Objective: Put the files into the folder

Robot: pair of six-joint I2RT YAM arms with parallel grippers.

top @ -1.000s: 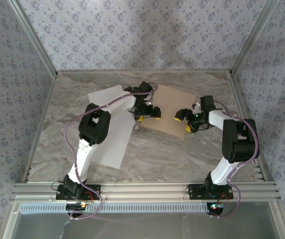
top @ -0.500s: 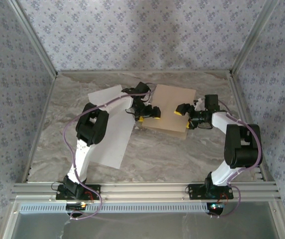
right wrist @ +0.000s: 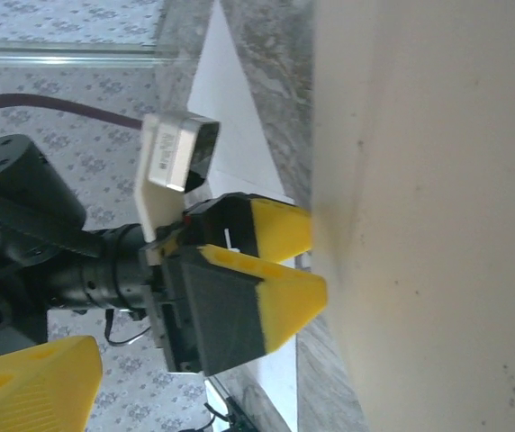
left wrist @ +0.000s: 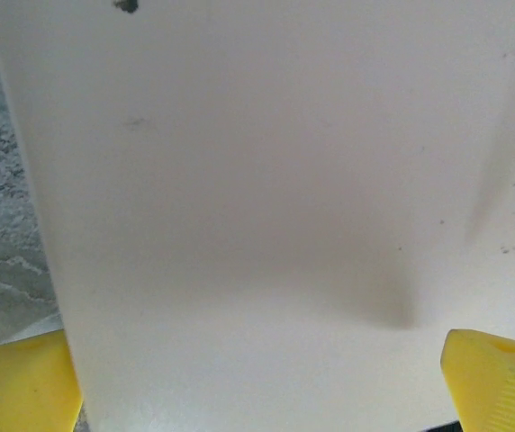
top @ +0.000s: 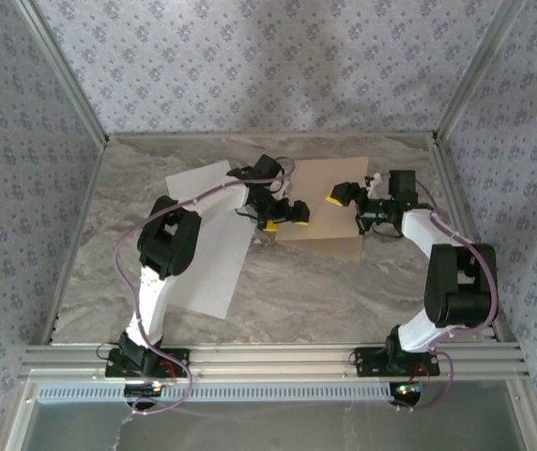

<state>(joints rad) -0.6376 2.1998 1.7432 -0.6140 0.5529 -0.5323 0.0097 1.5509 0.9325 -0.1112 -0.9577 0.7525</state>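
The tan folder [top: 329, 225] lies at the table's middle right, its top sheet raised. The white files [top: 210, 268] lie left of it, partly under my left arm; I cannot tell the sheets apart. My left gripper [top: 284, 218] is open at the folder's left edge. In the left wrist view its yellow fingertips [left wrist: 14, 382] stand wide apart with the folder's pale surface [left wrist: 266, 180] between and beyond them. My right gripper [top: 348, 200] is open around the folder's right edge, one finger above the top sheet and one beneath. One of its yellow fingers [right wrist: 32, 387] sits over the folder [right wrist: 438, 225], facing my left gripper [right wrist: 284, 265].
The marble tabletop [top: 306, 291] is walled by patterned panels with aluminium posts [top: 62, 75]. A metal rail [top: 268, 357] runs along the near edge by the arm bases. White paper [right wrist: 235, 135] shows behind my left gripper in the right wrist view.
My right gripper has moved up and toward the back at the folder's right edge and opened wider. My left gripper stayed at the folder's left edge and spread a little.
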